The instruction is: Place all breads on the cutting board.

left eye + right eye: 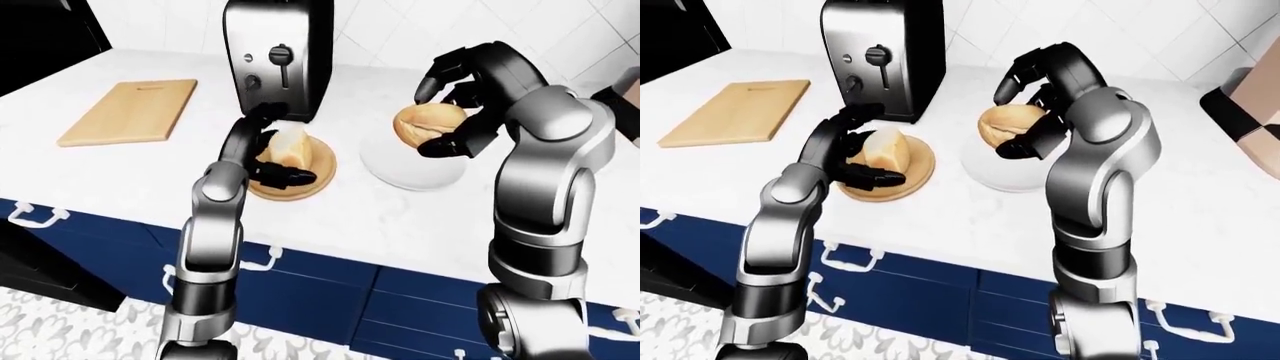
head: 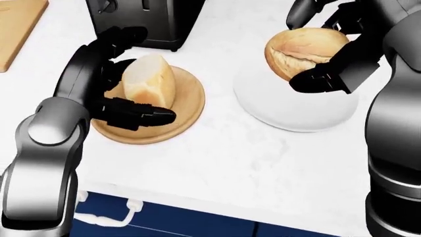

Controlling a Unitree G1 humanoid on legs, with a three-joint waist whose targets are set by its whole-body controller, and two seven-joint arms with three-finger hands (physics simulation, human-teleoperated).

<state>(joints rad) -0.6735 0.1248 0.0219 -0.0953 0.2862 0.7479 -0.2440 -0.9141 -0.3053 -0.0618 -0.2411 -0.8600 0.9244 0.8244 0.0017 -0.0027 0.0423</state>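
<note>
While our right hand (image 2: 325,47) holds the round crusty bread roll (image 2: 304,49) with fingers clamped on it above the white round plate (image 2: 296,106), our left hand (image 2: 118,79) cups the pale bread wedge (image 2: 150,81) on the round wooden plate (image 2: 181,116), fingers spread apart. Across the white marble tabletop (image 2: 250,163), the rectangular wooden cutting board (image 1: 130,111) lies at the left-eye view's left.

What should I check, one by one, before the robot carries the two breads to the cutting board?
1. Right hand closed round the round bread: ok.
2. Round bread lifted off the white plate: ok.
3. Left hand closed on the cut loaf: not ok, fingers only stand about it.
4. Cut loaf off the wooden plate: not ok, it rests there.
5. Cutting board free of objects: ok.
6. Way left past the toaster: cannot tell.
</note>
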